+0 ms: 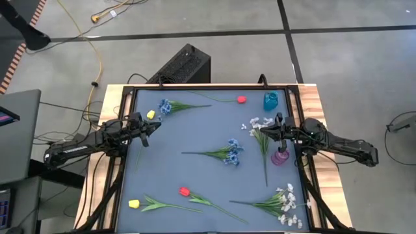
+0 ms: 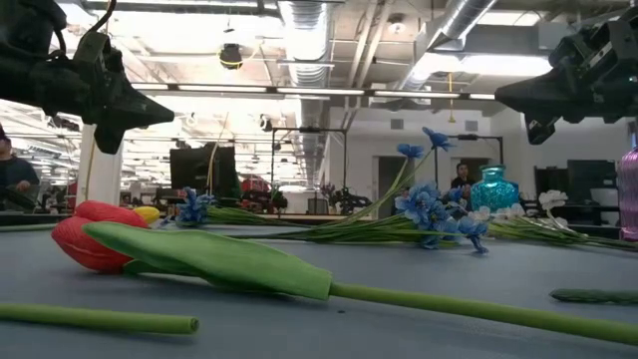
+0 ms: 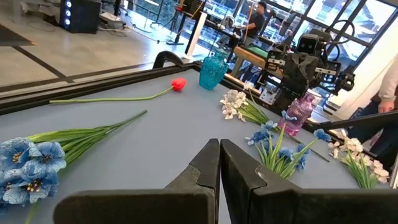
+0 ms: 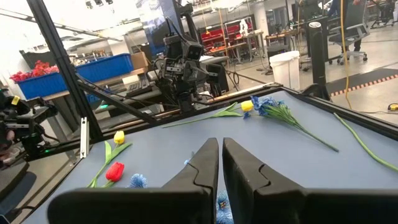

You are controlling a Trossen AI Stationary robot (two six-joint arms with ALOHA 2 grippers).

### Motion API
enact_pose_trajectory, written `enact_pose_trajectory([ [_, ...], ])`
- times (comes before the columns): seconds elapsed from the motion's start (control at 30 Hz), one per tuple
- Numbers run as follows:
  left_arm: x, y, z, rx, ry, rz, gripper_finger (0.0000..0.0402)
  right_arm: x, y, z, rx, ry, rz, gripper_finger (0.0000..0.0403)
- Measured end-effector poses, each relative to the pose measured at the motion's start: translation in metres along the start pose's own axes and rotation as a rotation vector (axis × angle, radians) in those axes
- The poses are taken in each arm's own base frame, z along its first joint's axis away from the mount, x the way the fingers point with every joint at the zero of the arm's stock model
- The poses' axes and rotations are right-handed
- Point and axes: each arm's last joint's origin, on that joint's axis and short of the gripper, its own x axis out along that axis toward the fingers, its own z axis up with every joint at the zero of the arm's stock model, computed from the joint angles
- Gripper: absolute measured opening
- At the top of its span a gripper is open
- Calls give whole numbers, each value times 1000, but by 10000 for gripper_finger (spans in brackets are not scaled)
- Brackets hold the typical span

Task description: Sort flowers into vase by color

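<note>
Both tools, left (image 1: 148,127) and right (image 1: 262,132), hover pinched together and empty over the blue-grey tabletop (image 1: 201,123). Blue, white, yellow and red artificial flowers (image 1: 227,153) lie scattered, unsorted, while the teal glass vase (image 1: 270,101) and small purple vase (image 1: 281,156) stand near the right tool, likely waiting for stems.

no legible txt, no labels, no nos.

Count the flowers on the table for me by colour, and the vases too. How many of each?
Blue flowers: 2, one at the far left, one in the middle
White flowers: 2
Red flowers: 2
Yellow flowers: 2
Vases: 2, a blue vase and a purple vase
Total: 8 flowers and 2 vases, 10 things.
</note>
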Motion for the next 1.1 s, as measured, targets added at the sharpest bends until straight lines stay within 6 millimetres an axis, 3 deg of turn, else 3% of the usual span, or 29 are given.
enact_pose_trajectory([
  [0.43, 0, 1, 1, -180, -32, 50, 0, 0, 0, 0, 0, 0, 0, 52],
  [0.7, 0, 1, 1, -186, -25, 38, 0, 0, 0, 1, -1, -7, 2, 52],
  [1.1, 0, -1, 3, -154, -34, -21, 0, -2, 5, 18, -20, -136, 28, 52],
])
